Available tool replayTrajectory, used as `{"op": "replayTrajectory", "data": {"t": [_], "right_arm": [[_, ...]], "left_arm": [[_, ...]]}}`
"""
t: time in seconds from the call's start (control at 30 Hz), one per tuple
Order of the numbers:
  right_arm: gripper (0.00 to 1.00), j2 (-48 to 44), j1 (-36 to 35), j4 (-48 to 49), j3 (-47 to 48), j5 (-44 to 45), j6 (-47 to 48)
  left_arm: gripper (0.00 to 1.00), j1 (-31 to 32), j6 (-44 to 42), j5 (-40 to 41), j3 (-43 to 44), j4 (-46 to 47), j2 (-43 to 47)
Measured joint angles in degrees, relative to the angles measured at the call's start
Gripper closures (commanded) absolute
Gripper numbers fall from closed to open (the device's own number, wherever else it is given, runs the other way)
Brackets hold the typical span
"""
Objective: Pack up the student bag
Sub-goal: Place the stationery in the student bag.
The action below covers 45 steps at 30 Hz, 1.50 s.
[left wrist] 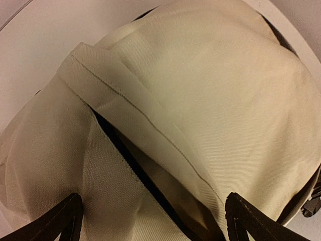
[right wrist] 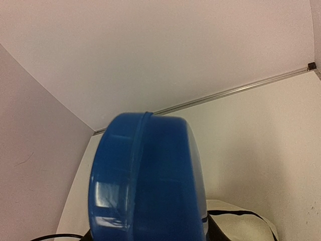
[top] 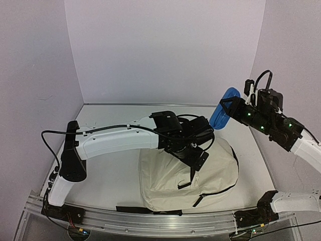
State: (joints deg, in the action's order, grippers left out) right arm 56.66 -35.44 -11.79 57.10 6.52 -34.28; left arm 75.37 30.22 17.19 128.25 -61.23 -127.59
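Observation:
The student bag (top: 170, 183) lies on the table, cream fabric with black zippers. My left gripper (top: 194, 156) hovers low over its upper middle, open. In the left wrist view its fingers (left wrist: 234, 208) stand wide apart over the bag (left wrist: 225, 85), above a dark slit of the zipper opening (left wrist: 125, 155) under a folded flap. My right gripper (top: 234, 108) is raised at the back right, above the bag's far right corner, shut on a blue lidded plastic box (top: 221, 113). That blue box (right wrist: 150, 181) fills the lower middle of the right wrist view and hides most of the fingers.
Pale walls close in the table on the left, back and right. An aluminium rail (top: 150, 222) runs along the near edge by both arm bases. A black strap (top: 135, 209) of the bag trails near the rail. A black cable (top: 50, 150) loops off the left arm.

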Motion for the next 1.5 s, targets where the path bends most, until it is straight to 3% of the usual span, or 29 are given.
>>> {"op": "replayTrajectory", "data": {"t": [0.2, 0.27, 0.3, 0.53, 0.67, 0.8, 1.1, 1.5], "right_arm": [[0.67, -3.7, 0.0, 0.0, -1.4, -0.1, 0.0], [0.67, -4.7, 0.0, 0.0, -1.8, -0.1, 0.0], [0.67, -4.7, 0.0, 0.0, -1.9, -0.1, 0.0], [0.67, -4.8, 0.0, -0.1, -2.7, -0.2, 0.0], [0.68, -4.8, 0.0, -0.1, -2.8, -0.6, 0.0], [0.68, -4.7, 0.0, -0.1, -2.8, -3.6, -0.2], [0.69, -2.4, 0.0, 4.4, -11.6, -14.5, -5.5], [0.7, 3.1, -3.2, 15.8, -16.7, -21.2, -10.8]], "left_arm": [[0.06, 0.5, 2.2, 3.1, 3.5, -5.6, -2.1], [0.12, 0.5, 3.0, 4.1, 4.2, -7.7, -2.4], [0.21, 0.5, 3.3, 4.3, 4.5, -8.3, -2.5], [0.42, 0.4, 4.7, 7.3, 5.6, -12.5, -3.1], [0.63, 0.4, 5.3, 7.6, 5.6, -13.4, -3.1], [0.74, 0.6, 5.7, 8.5, 5.6, -13.9, -3.1], [0.91, 1.0, 5.4, 10.0, -0.9, -8.4, -0.3], [0.98, 1.0, 4.4, 10.0, -10.8, 0.2, 7.0]]}}
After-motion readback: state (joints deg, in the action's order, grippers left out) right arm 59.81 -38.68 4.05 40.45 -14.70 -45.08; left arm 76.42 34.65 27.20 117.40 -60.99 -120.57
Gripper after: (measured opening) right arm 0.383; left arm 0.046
